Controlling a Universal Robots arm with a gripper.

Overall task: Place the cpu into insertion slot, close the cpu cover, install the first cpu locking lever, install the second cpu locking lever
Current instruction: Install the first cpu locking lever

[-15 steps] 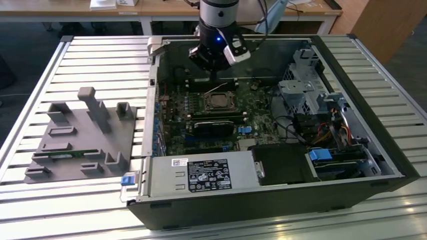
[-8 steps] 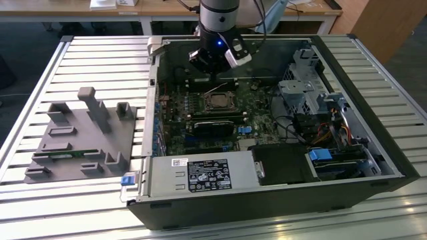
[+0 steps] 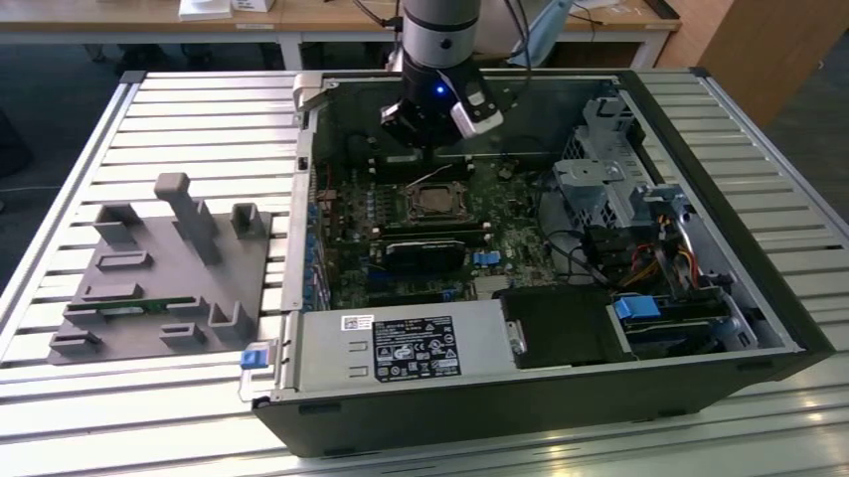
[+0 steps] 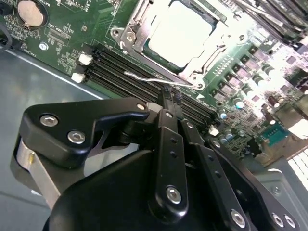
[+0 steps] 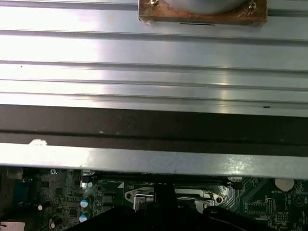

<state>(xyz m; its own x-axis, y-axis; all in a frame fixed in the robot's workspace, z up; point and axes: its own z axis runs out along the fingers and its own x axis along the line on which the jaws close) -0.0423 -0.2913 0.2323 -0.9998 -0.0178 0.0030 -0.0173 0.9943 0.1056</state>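
Note:
The cpu [image 4: 180, 31], a pale silver square, lies flat in its socket on the green motherboard [image 3: 398, 214]. The shiny cpu cover [image 4: 204, 60] is folded down around it. A thin wire locking lever [image 4: 144, 78] runs along the socket edge nearest my gripper. My gripper [image 4: 172, 95] is shut, its black fingertips right at that lever; whether they pinch the wire is hidden. In the exterior view the gripper [image 3: 422, 144] hangs inside the open case, just behind the socket [image 3: 434, 202]. The first wrist view shows the socket [image 5: 192, 195] behind a black finger [image 5: 164, 192].
Black memory slots [image 4: 120, 67] lie beside the lever. A black module [image 3: 424, 248], the power supply [image 3: 398, 348] and a drive cage [image 3: 603, 179] crowd the case. A grey fixture with posts [image 3: 166, 268] stands on the slatted table at the exterior view's left.

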